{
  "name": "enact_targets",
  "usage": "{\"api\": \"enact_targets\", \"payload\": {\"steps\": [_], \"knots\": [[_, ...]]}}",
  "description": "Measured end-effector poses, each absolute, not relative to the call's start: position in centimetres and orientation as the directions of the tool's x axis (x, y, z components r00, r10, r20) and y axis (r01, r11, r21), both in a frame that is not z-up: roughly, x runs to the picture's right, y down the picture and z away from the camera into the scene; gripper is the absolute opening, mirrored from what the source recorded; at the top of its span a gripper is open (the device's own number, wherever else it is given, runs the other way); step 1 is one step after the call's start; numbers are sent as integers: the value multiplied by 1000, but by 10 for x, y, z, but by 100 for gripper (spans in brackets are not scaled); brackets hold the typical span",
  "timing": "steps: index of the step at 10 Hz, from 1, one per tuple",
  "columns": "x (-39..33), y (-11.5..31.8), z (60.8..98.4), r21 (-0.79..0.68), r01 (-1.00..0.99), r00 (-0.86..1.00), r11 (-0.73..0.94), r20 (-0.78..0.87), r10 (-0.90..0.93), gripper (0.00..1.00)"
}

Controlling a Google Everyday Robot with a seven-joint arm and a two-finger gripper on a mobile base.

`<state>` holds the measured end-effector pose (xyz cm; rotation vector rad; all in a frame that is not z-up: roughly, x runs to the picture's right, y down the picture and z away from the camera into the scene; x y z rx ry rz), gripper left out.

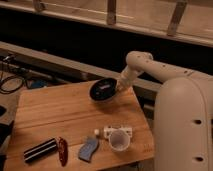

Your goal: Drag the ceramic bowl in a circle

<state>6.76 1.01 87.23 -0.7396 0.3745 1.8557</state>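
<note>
The ceramic bowl (103,90) is round, shallow and glossy black. It hangs tilted in the air near the far right edge of the wooden table (55,117). My gripper (119,87) is at the bowl's right rim, at the end of the white arm (150,67) that reaches in from the right. The gripper appears to hold the rim.
A white mug (120,140) stands near the table's front right, with a small white object (107,132) behind it. A blue-grey piece (89,149), a red item (62,150) and a black bar (40,149) lie along the front edge. Cables (12,82) hang at the left.
</note>
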Motion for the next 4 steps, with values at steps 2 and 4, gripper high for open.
{"api": "enact_targets", "payload": {"steps": [2, 4], "knots": [[42, 4, 876, -90, -925, -227, -368, -645, 729, 2], [24, 3, 875, -98, -936, -199, -337, -645, 738, 2]]}}
